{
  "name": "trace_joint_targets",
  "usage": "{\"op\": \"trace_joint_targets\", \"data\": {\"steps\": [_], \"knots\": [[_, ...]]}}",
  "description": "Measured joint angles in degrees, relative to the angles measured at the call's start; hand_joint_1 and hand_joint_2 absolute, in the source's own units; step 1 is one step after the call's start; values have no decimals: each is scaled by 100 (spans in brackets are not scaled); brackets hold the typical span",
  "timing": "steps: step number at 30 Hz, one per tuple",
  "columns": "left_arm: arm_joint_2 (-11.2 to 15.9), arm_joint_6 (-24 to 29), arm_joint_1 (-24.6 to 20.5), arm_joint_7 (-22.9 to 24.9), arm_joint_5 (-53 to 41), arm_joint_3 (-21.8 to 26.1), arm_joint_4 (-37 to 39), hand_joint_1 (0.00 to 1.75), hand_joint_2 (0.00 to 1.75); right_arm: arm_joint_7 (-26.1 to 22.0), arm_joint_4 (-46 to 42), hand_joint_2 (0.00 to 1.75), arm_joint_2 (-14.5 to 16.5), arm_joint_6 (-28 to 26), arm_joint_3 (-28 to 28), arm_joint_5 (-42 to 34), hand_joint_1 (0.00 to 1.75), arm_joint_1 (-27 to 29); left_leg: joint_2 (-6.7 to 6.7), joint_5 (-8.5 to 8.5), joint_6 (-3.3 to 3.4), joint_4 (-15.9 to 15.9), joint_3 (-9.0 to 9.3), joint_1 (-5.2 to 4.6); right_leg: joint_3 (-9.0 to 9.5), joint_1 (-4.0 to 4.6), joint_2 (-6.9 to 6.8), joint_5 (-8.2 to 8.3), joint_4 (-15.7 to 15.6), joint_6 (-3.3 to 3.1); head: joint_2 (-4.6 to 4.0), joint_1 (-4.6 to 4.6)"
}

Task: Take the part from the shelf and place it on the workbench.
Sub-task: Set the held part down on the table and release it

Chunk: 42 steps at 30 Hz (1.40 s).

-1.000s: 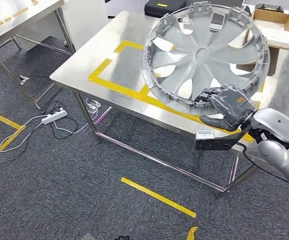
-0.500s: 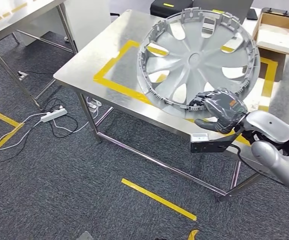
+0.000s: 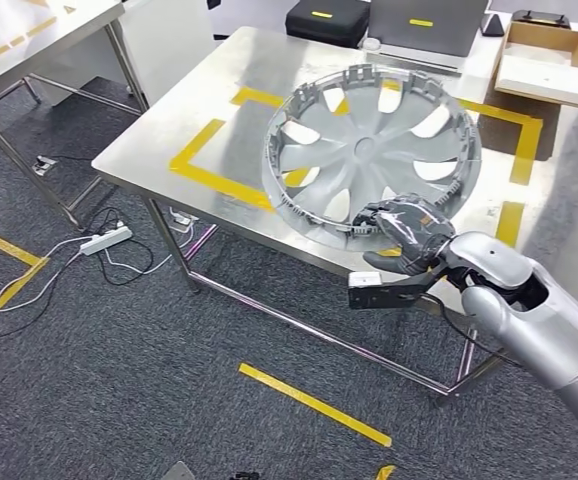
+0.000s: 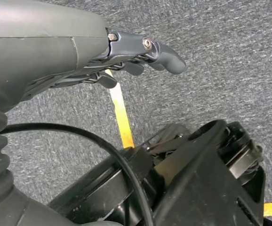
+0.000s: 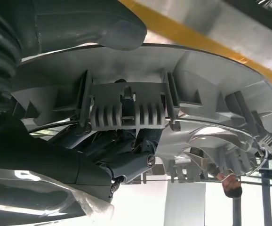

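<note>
- Now the hubcap, a grey plastic disc with curved spokes, open slots between them and a ring of small clips round its rim, hangs tilted above the workbench, its near edge gripped by the right hand.
- Close up, in the right wrist view, the thumb lies on one face of the hubcap and the dark fingers on the other, beside a ribbed clip moulded into the rim.
- Beneath the disc, the bench is brushed steel, shiny, on thin metal legs, with a rectangle of yellow tape marked on its top.
- Lower down, the left hand holds nothing, its fingers straight and slightly apart above coarse grey carpet.
- Farther back on the bench sit a black case and an open cardboard box.
</note>
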Motion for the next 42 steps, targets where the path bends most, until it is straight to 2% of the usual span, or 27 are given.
{"op": "trace_joint_targets", "data": {"steps": [2, 4, 7, 8, 10, 12, 13, 14, 15, 17, 18, 19, 22, 24, 25, 27, 28, 29, 30, 32, 33, 34, 35, 37, 39, 40, 42], "knots": [[2, 0, -13, 1, -1, -8, 0, 0, 175, -15, 152, 175, 151, -38, 25, 20, 175, 26, -1, 412, 71, -780, 331, -29, 17, 15, 14, -16, 1, 7, 0, 1], [4, -4, -27, 3, -12, -24, 0, 0, 175, -22, 350, 175, 316, -108, 46, 40, 175, 54, 0, 560, 115, -1324, 559, -62, -1, 28, 22, -21, 1, 33, 0, 2], [-2, -16, -27, 18, -45, -51, 0, 0, 175, -49, 701, 175, 553, -157, 96, 74, 175, 119, 3, 548, 145, -1457, 607, -56, -33, 28, 20, -29, -11, 103, 0, 4], [-6, -21, -26, 23, -50, -60, 0, 0, 175, -62, 812, 175, 620, -161, 115, 87, 175, 140, 6, 560, 165, -1486, 628, -43, -65, 27, 17, -79, 39, 126, 0, 6], [-18, -31, -38, 29, -54, -79, 0, 0, 175, -78, 1006, 175, 726, -178, 152, 107, 175, 181, 10, 581, 209, -1532, 664, -19, -289, 21, 10, -331, 481, 162, 0, 10], [-27, -50, -43, 31, -54, -91, 0, 0, 175, -90, 1188, 175, 812, -207, 183, 110, 175, 245, 5, 576, 229, -1532, 665, -21, -657, 11, 8, -643, 1240, 191, 0, 16], [-32, -66, -38, 31, -54, -93, 0, 0, 175, -97, 1273, 175, 855, -221, 191, 113, 175, 285, 2, 572, 229, -1530, 666, -21, -803, 4, 7, -707, 1506, 204, 0, 16], [-35, -80, -32, 30, -54, -95, 0, 0, 175, -103, 1361, 175, 905, -235, 199, 119, 175, 315, 0, 566, 224, -1526, 669, -18, -858, -3, 5, -663, 1571, 217, 0, 17], [-37, -93, -27, 27, -54, -97, 0, 0, 175, -107, 1444, 175, 958, -245, 207, 128, 175, 334, 0, 557, 213, -1517, 672, -12, -797, -12, 0, -514, 1404, 227, 0, 16], [-45, -111, -32, 20, -52, -101, 0, 0, 175, -112, 1606, 175, 1060, -262, 221, 145, 175, 345, -1, 522, 169, -1478, 671, 0, -427, -20, -20, -142, 642, 242, 0, 17], [-48, -117, -38, 14, -52, -102, 0, 0, 175, -113, 1670, 175, 1109, -271, 228, 152, 175, 351, -1, 501, 141, -1445, 660, -3, -249, -16, -23, -35, 310, 229, 1, 15], [-50, -124, -42, 7, -52, -104, 0, 0, 175, -116, 1731, 175, 1154, -283, 232, 158, 175, 365, -1, 489, 113, -1422, 648, -8, -136, -10, -22, 2, 110, 209, 1, 14], [-47, -143, -36, -5, -51, -109, 0, 0, 175, -130, 1903, 175, 1276, -309, 236, 179, 175, 402, 1, 480, 50, -1403, 631, -13, -84, 4, -4, -6, 40, 115, 0, 9], [-40, -150, -33, -5, -48, -112, 0, 0, 175, -133, 2013, 175, 1350, -324, 224, 188, 175, 402, 5, 344, -1, -1219, 568, -3, -53, -11, -6, -3, 24, 50, 0, -14], [-38, -154, -33, -2, -46, -113, 0, 0, 175, -128, 2065, 175, 1387, -332, 216, 191, 175, 401, 6, 200, -30, -964, 464, 3, -34, -16, -9, -7, 16, 22, 0, -29], [-40, -161, -27, 10, -39, -115, 0, 0, 175, -108, 2175, 175, 1451, -357, 200, 191, 175, 402, 7, -127, -65, -217, 134, 16, -16, -6, -11, -20, 17, -10, 0, -51], [-43, -162, -21, 17, -37, -116, 0, 0, 175, -91, 2231, 175, 1486, -374, 184, 191, 175, 404, 7, -222, -70, 91, -14, 19, -10, 0, -10, -24, 17, -15, 0, -51], [-45, -165, -15, 21, -36, -117, 0, 0, 175, -71, 2282, 175, 1516, -394, 160, 191, 175, 403, 7, -217, -65, 224, -86, 20, -5, 5, -7, -27, 18, -18, 0, -51], [-46, -168, -12, 23, -35, -120, 0, 0, 175, -46, 2331, 175, 1551, -409, 127, 191, 175, 399, 7, -104, -50, 137, -56, 20, 4, 9, -3, -31, 18, -20, 0, -51], [-46, -178, -16, 26, -35, -126, 0, 0, 175, -10, 2415, 175, 1617, -423, 50, 173, 175, 375, 7, 293, 0, -561, 248, 13, 25, 11, 4, -42, 18, -18, 0, -50], [-44, -184, -20, 28, -35, -128, 0, 0, 175, 1, 2459, 175, 1651, -427, 6, 152, 175, 354, 6, 438, 22, -939, 416, 3, 20, 21, 9, -48, 22, -8, 0, -49], [-44, -190, -26, 33, -35, -130, 0, 0, 175, 10, 2502, 175, 1684, -435, -33, 132, 175, 331, 5, 511, 37, -1210, 532, -8, 4, 26, 13, -48, 24, 10, 0, -49], [-43, -196, -30, 37, -36, -132, 0, 0, 175, 25, 2550, 175, 1714, -446, -68, 120, 175, 310, 4, 520, 45, -1353, 586, -19, -15, 30, 17, -44, 23, 31, 0, -47], [-44, -207, -30, 51, -41, -136, 0, 0, 175, 73, 2656, 175, 1779, -469, -127, 126, 175, 271, 4, 508, 67, -1412, 600, -27, -41, 23, 21, -36, 12, 85, 0, -43], [-45, -219, -31, 69, -48, -143, 0, 0, 175, 128, 2783, 175, 1833, -478, -198, 136, 175, 214, 7, 538, 123, -1468, 634, -15, -116, 13, 15, -138, 130, 124, 0, -38], [-46, -223, -40, 78, -50, -146, 0, 0, 175, 149, 2845, 175, 1852, -479, -233, 137, 175, 179, 8, 551, 153, -1493, 651, -6, -220, 11, 13, -263, 345, 136, 0, -34], [-54, -233, -59, 87, -50, -152, 0, 0, 175, 173, 2952, 175, 1873, -480, -286, 137, 175, 131, 7, 552, 182, -1496, 658, -9, -582, 9, 12, -597, 1100, 155, 0, -28]]}}
